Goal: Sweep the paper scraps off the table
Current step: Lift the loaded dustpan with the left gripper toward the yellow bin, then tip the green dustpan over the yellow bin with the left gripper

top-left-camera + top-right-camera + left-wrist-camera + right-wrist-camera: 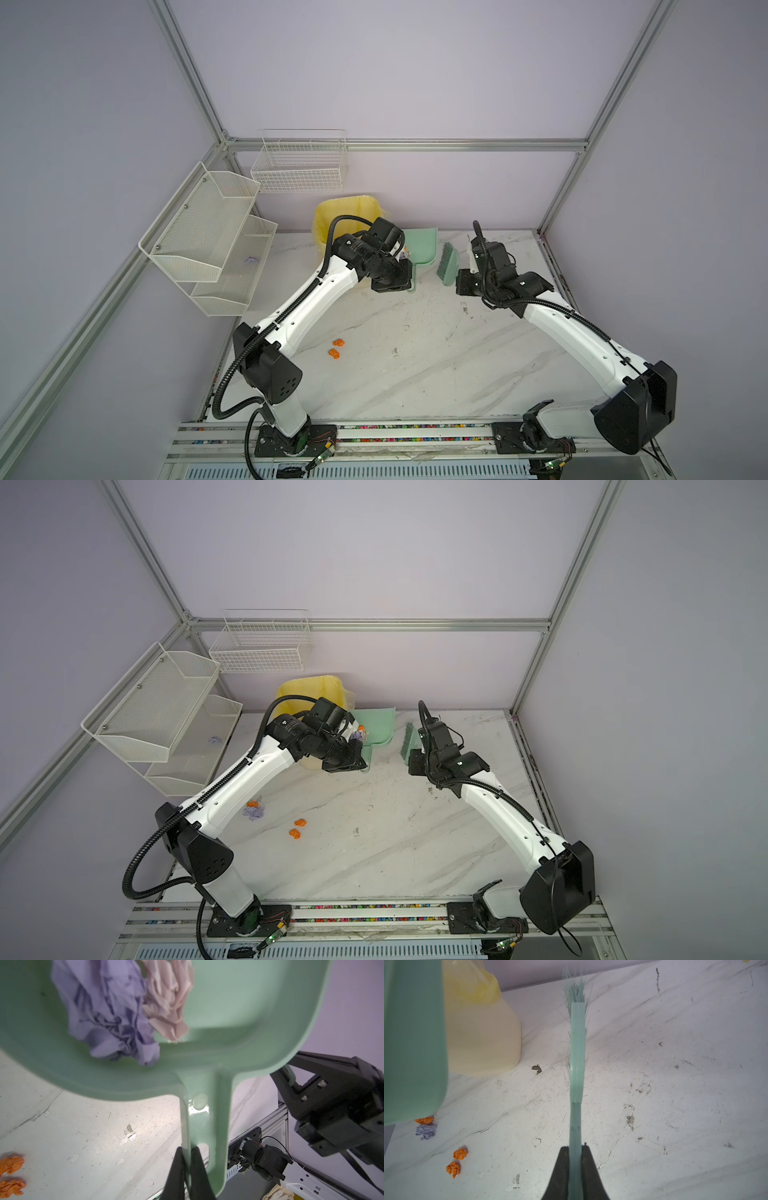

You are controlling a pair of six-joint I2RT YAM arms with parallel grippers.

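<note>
left gripper [187, 1150]: clamping narrow on the end of the dustpan [239, 1012] handle, holding the pan off the table [83, 1126] beside the yellow bin [340, 212].
right gripper [575, 1148]: pinching tight on the brush [577, 1053] handle, bristles pointing left toward the dustpan; whether they are touching the table cannot be told.
scraps in the pan: a lilac wad [108, 1012] and a pale pinkish wad [168, 997] are sitting together in the dustpan, up the handle from the left gripper.
scraps on the table: two orange bits [460, 1153] are lying close together, well apart from both grippers, nearer the left arm than the right.
by the left arm: in a top view another lilac scrap [253, 812] and an orange scrap [251, 803] are lying touching, just beside the white forearm.
shelf [183, 232]: one lilac piece [251, 260] is lying in the mesh shelf, off the table, far from both grippers.
gap: the dustpan and the brush are hanging near each other, apart, at the far side of the table.
</note>
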